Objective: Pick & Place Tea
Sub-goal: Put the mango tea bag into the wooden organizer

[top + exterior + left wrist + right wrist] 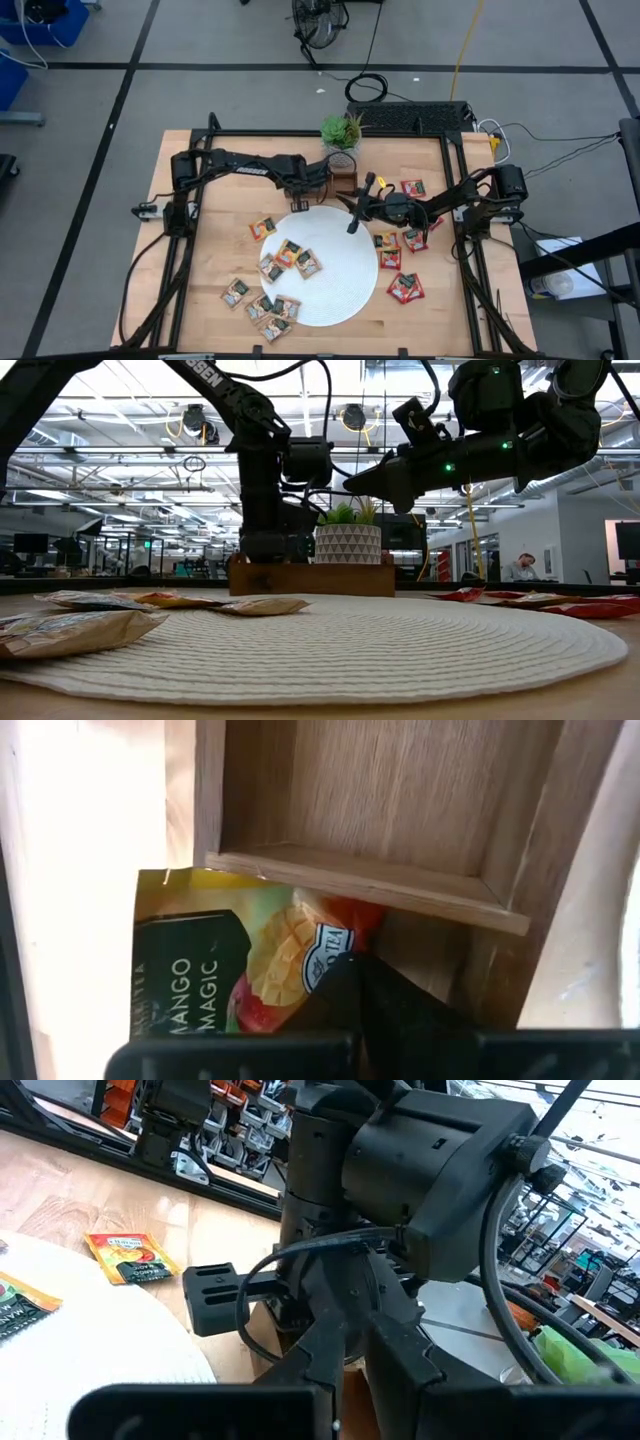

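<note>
Evidently my left pincer (350, 982) had its fingers pressed together on a yellow-and-green mango tea sachet (225, 955), holding it right over the wooden tray (400, 820), whose bare compartment floor and divider wall showed just beyond the sachet's edge. From above, that pincer (300, 190) sat at the tray (343, 183), just beside the small potted plant (341, 131) at the far edge of the worktop (230, 180).

I judged the step in hand to be the placing of this one sachet. The next move called for lowering it inside a compartment, clear of the divider, and only then releasing.

My right pincer (358, 208) hung above the far rim of the white round mat (340, 290), near the tray; I could not tell whether its fingers were spread. Tan sachets (290, 255) lay scattered on the mat and the worktop to its left, red sachets (405, 287) on the right, so most of the work remained.
</note>
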